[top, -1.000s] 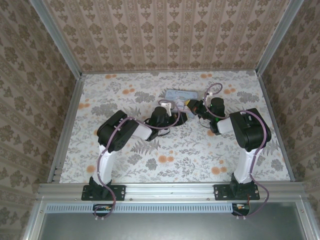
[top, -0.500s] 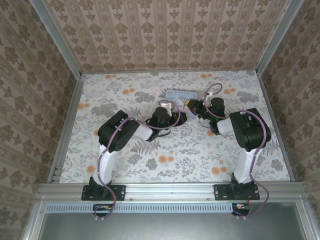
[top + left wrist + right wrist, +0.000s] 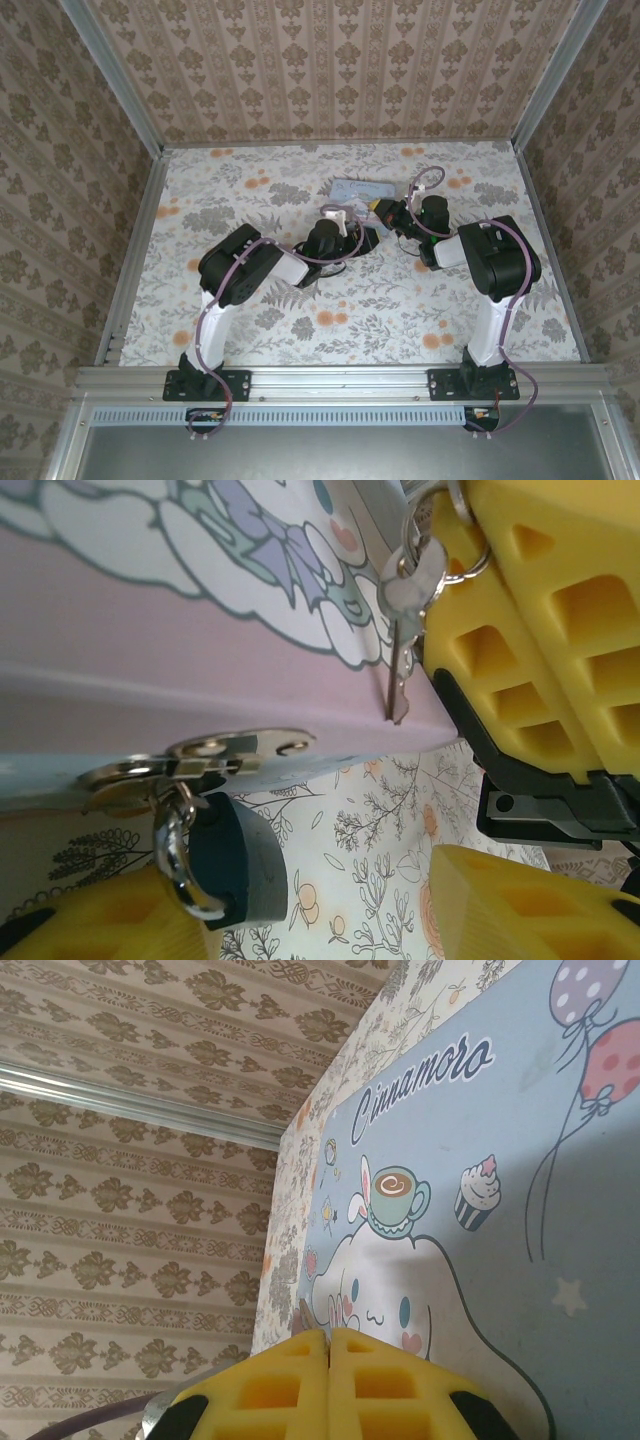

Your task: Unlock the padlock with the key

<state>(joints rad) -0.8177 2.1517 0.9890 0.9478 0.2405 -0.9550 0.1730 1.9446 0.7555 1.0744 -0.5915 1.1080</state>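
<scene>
**Padlock hanging from the tin's hasp, key dangling close by**

Padlock (image 3: 238,865) is hanging by its shackle from the metal hasp (image 3: 230,748) on the near side of the tin (image 3: 150,650), which is lying shut on the far middle of the flowered mat (image 3: 380,820). What the tin is holding cannot be told. The left gripper (image 3: 320,880) is standing with its yellow fingers apart. The padlock is sitting between them, close against one finger and well clear of the other, so nothing is being squeezed. The right gripper (image 3: 329,1338) is pressing its fingers tight together above the tin's cartoon lid. In the left wrist view, the key (image 3: 397,685) is dangling from it on a small ring. The key's blade is pointing down along the tin's pink side, to the right of the hasp and apart from the padlock. Since a second ago, the left arm (image 3: 240,265) is sitting slightly further right, carrying its gripper nearer the right one. The right arm is keeping its place.
</scene>
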